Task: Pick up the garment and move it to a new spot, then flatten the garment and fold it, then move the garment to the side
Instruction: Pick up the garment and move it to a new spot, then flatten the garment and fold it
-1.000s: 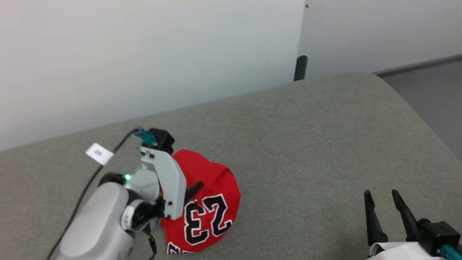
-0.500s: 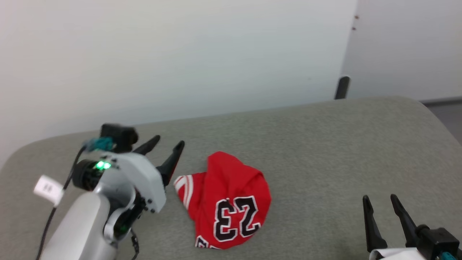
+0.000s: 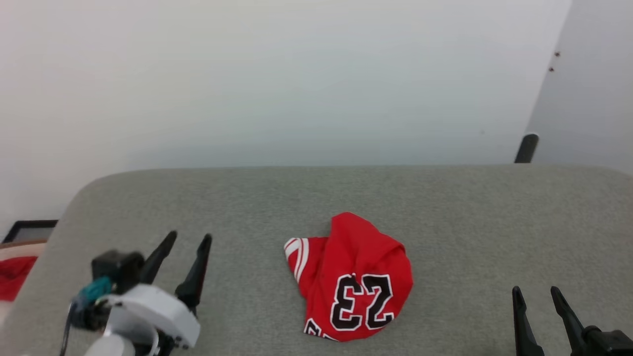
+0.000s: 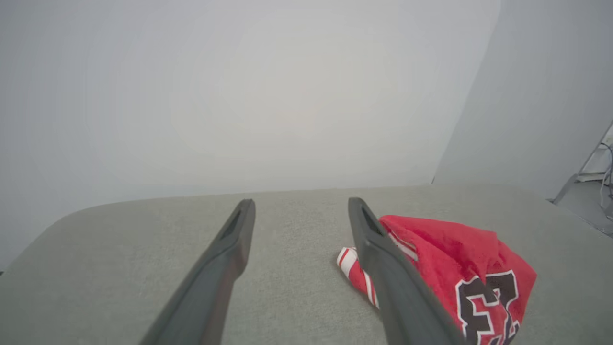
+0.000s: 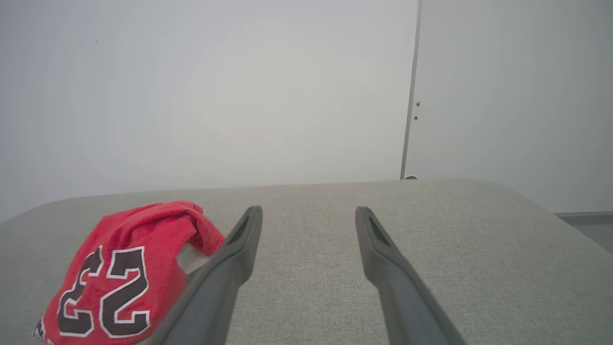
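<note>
While both claws hang empty over the grey padded surface [image 3: 470,217], we find the garment [image 3: 361,277] lying between them as a crumpled red heap, somewhat nearer the left claw [image 3: 189,237] than the right claw [image 3: 535,290] and touched by neither. Our left claw stands spread wide, its two dark fingers [image 4: 230,249] well parted, with only bare grey fabric between them. Seen from that wrist, the garment sits just to the right of the claw's right-hand finger, which hides part of the heap; a strip of red-and-white striped trim [image 3: 295,249] pokes out of the heap toward this claw. Our right claw is spread wide too and pinches nothing. From its wrist, the heap lies off to the left of its left-hand finger, and a little white cloth [image 5: 191,258] peeks from under the red fold on the side facing that finger. The black, white-outlined number 23 [image 3: 363,301] lies face up on the part of the heap closest to the claws' bases, while a rumpled red fold rises on the part farther ahead. Ahead of both claws the surface ends before a pale wall [image 3: 296,89], and a black post [image 3: 525,147] stands past that edge, ahead of the right claw. Left of the left claw, off the surface, we glimpse a red patch [image 3: 15,277] we cannot identify.
</note>
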{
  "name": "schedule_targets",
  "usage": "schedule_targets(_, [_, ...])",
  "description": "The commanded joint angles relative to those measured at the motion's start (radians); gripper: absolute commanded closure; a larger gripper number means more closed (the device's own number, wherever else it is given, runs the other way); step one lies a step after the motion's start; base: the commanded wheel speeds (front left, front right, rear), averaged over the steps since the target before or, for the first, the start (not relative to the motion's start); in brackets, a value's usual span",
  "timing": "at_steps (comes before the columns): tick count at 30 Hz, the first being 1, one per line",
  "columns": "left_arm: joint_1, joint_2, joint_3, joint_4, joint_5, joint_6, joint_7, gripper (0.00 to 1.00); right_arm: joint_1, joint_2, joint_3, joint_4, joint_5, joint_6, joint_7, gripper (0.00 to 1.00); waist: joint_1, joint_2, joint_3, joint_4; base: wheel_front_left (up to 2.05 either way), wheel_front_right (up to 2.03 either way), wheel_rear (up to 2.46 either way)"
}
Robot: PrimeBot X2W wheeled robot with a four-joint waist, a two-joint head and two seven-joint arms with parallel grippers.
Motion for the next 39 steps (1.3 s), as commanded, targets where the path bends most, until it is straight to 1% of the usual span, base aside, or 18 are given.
schedule_targets(1, [0.020,-0.003,0.009,0.010,-0.006,0.008,-0.020,0.00,0.009,0.001,-0.006,0.001,-0.008,0.001,-0.004,0.00,0.0000,-0.0001,-0.014,0.027,0.00,0.00,0.00])
schedule_targets(3, [0.043,0.002,0.014,0.033,0.003,0.013,-0.050,0.00,0.016,0.001,-0.011,0.005,-0.011,0.001,-0.005,0.00,0.0000,-0.0001,-0.017,0.038,0.00,0.00,0.00])
schedule_targets(7, [0.075,0.001,0.036,0.075,-0.011,0.021,-0.098,0.00,0.024,0.000,-0.022,0.011,-0.019,0.001,-0.007,0.00,0.0000,-0.0001,-0.024,0.055,0.00,0.00,0.00])
schedule_targets(12, [0.110,0.003,0.070,0.103,-0.021,0.032,-0.133,0.00,0.029,0.000,-0.043,0.010,-0.027,0.001,-0.008,0.00,0.0000,-0.0001,-0.029,0.064,0.00,0.00,0.00])
schedule_targets(18, [0.140,0.004,0.093,0.108,-0.031,0.037,-0.149,0.00,0.035,0.001,-0.051,0.009,-0.032,0.001,-0.008,0.00,0.0000,-0.0001,-0.029,0.070,0.00,0.00,0.00])
schedule_targets(25, [0.140,0.004,0.089,0.096,-0.036,0.036,-0.143,0.00,0.023,0.001,-0.044,0.009,-0.032,0.001,-0.009,0.00,0.0000,-0.0001,-0.022,0.061,0.00,0.00,0.00])
schedule_targets(29, [0.110,0.007,0.073,0.077,-0.050,0.023,-0.096,0.00,0.012,0.001,-0.044,0.005,-0.036,0.001,-0.008,0.00,0.0000,-0.0001,-0.009,0.030,0.00,0.00,0.00])
schedule_targets(32, [0.076,0.014,0.059,0.063,-0.069,0.015,-0.033,0.00,0.002,0.001,-0.043,0.003,-0.039,0.001,-0.008,0.00,0.0000,-0.0001,0.005,-0.005,0.00,0.00,0.00])
schedule_targets(35, [0.034,0.027,0.043,0.056,-0.096,0.006,0.057,0.00,-0.009,0.001,-0.033,-0.002,-0.041,0.001,-0.008,0.00,0.0000,-0.0001,0.026,-0.052,0.00,0.00,0.00])
schedule_targets(36, [0.021,0.027,0.036,0.059,-0.118,0.003,0.102,0.00,-0.010,0.001,-0.031,-0.001,-0.038,0.001,-0.008,0.00,0.0000,-0.0001,0.033,-0.067,0.00,0.00,0.00])
schedule_targets(38, [-0.014,0.050,0.026,0.061,-0.136,-0.002,0.180,0.00,-0.018,0.000,-0.025,-0.003,-0.029,0.001,-0.008,0.00,0.0000,-0.0001,0.048,-0.101,0.00,0.00,0.00])
schedule_targets(39, [-0.033,0.052,0.028,0.063,-0.159,-0.003,0.218,0.00,-0.023,0.000,-0.022,-0.004,-0.026,0.001,-0.008,0.00,0.0000,-0.0001,0.057,-0.117,0.00,0.00,0.00])
